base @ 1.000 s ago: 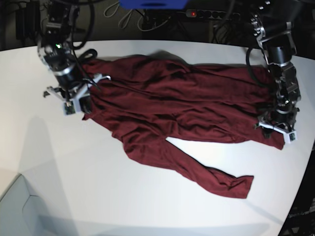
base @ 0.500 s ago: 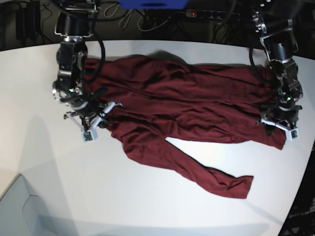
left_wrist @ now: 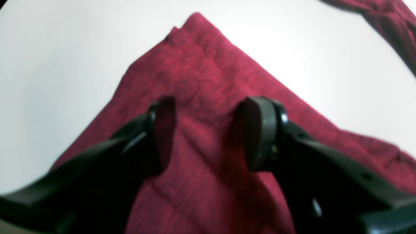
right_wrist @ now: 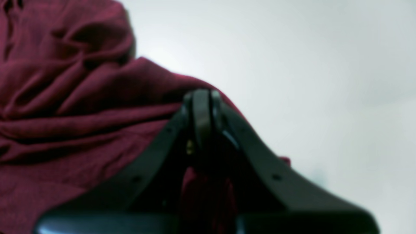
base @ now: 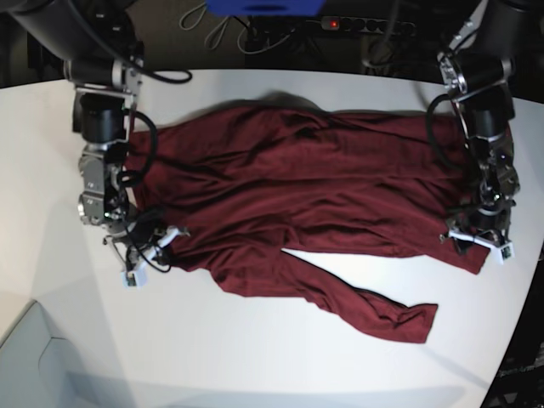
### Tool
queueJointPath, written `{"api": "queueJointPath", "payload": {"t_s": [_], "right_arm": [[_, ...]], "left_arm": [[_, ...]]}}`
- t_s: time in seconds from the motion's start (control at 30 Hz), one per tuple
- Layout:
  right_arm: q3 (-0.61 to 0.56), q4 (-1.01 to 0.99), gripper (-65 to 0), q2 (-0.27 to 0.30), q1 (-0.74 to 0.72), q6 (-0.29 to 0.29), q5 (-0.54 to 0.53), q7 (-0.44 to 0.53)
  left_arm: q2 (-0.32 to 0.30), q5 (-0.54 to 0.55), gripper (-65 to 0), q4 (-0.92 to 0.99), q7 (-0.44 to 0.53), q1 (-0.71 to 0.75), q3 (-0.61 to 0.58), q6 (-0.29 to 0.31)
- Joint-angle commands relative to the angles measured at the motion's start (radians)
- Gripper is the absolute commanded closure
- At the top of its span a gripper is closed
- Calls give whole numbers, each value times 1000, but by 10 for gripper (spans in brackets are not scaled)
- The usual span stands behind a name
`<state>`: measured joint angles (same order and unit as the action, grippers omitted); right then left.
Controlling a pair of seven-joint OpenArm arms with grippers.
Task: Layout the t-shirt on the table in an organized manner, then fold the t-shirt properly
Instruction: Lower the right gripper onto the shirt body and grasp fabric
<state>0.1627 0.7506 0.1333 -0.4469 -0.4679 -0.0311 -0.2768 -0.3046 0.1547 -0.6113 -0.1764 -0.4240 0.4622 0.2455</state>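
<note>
Both wrist views alone show grips: right gripper (right_wrist: 201, 113) pinches t-shirt (base: 314, 187); left gripper (left_wrist: 208, 130) gapes.

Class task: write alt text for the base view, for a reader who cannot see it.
A dark maroon t-shirt lies spread across a white table, one long sleeve trailing toward the front. A robot arm stands at each end, each claw down at the fabric's edge.

Background, base view: a black power strip (base: 367, 25) with a lit red switch (base: 333, 24) lies beyond the far edge; light cables (base: 223, 27) loop beside it; a blue object (base: 265, 7), cut off by the frame's top edge, sits above.
</note>
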Motion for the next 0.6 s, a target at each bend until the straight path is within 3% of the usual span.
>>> {"api": "queueJointPath", "payload": {"t_s": [0.0,0.2,0.27,0.33,0.43,0.57], "right_arm": [[7,-39,0,24,-37,22,38,-29],[8,-176,0,78,-148,27,38,118],[8,-176,0,88,-165,73,38,153],[8,-176,0,96,-180,163,38,185],[10,-176,0,116,-191,255,36,202],[10,-173,0,122,-195,262,36,195]], "left_arm": [[-11,3,-327,18,27,-51,-1,5],[-1,1,-327,228,265,-167,-1,2],[2,1,-327,253,311,-198,-1,2],[2,1,-327,250,324,-224,-1,2],[-3,6,-327,213,323,-253,-1,1],[-5,4,-327,106,289,-249,4,1]]}}
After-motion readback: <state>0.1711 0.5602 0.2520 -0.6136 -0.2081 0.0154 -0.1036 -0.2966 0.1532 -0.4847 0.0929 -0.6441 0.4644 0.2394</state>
